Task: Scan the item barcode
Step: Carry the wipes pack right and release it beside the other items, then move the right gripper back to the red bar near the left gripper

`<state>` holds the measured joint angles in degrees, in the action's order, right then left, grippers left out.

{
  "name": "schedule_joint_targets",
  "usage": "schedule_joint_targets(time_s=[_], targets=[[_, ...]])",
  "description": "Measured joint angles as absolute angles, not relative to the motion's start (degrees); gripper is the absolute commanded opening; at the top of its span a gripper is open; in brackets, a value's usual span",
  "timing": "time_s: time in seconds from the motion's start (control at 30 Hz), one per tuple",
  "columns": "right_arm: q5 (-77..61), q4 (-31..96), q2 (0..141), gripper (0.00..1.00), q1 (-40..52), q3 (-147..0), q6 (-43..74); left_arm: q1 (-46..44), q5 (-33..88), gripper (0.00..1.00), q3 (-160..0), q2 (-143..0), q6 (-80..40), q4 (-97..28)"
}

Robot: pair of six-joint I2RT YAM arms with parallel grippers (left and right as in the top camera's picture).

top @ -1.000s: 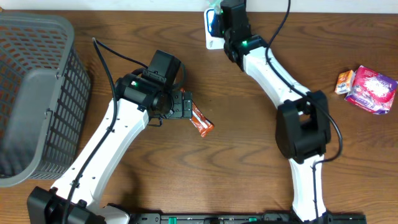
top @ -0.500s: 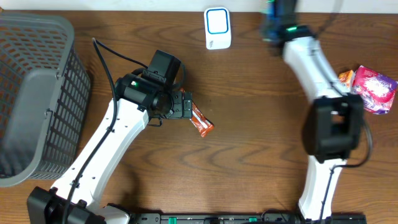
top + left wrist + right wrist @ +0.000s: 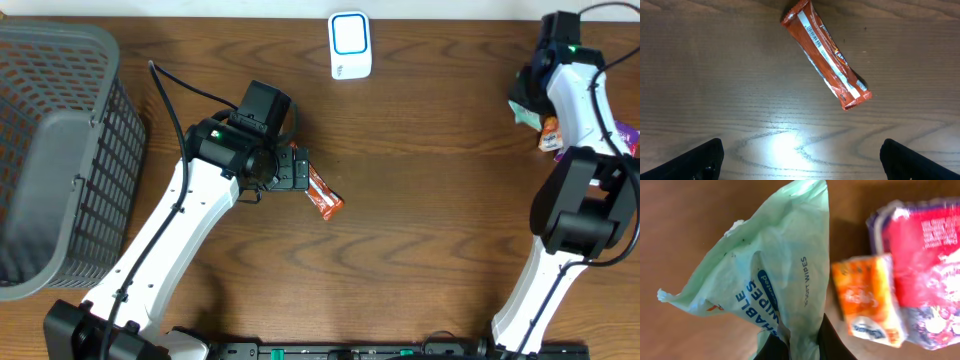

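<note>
My right gripper is shut on the item, a pale green soft wipes pack with blue lettering. No barcode shows on it. In the overhead view this gripper is at the far right with the wipes pack hanging under it. The white and blue scanner stands at the back centre, well to its left. My left gripper is open over bare wood, short of an orange-red snack bar lying barcode side up. Seen from overhead, the left gripper is beside the snack bar.
A grey mesh basket fills the left side. A small orange packet and a red and purple packet lie just right of the held pack. From overhead, the orange packet is partly hidden by the right arm.
The right arm has swung from the scanner at the back centre to the far right, carrying the wipes pack. The left arm and the snack bar have not moved.
</note>
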<state>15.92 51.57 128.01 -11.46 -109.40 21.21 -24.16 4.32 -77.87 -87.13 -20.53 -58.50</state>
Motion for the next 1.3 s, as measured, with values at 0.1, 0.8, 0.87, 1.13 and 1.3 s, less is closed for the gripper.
schedule_joint_targets(time_s=[0.1, 0.8, 0.87, 1.13, 1.3], targets=[[15.77, 52.49, 129.19, 0.01, -13.72, -109.40, 20.67, -24.16, 4.32, 1.00, -77.87, -87.13, -20.53, -58.52], [16.82, 58.02, 129.97, 0.60, -20.88, -106.61, 16.01, -24.16, 4.32, 1.00, -77.87, -87.11, -20.53, -58.50], [16.91, 58.43, 129.80, 0.68, -20.97, -106.54, 15.90, -24.16, 4.32, 1.00, -77.87, -87.11, -20.53, -58.50], [11.70, 57.01, 120.49, 0.99, -20.67, -106.24, 15.97, -24.16, 4.32, 1.00, -77.87, -87.13, -20.53, -58.50], [2.28, 56.93, 109.54, 0.99, -20.12, -106.34, 16.19, -24.16, 4.32, 1.00, -77.87, -87.11, -20.53, -58.50]])
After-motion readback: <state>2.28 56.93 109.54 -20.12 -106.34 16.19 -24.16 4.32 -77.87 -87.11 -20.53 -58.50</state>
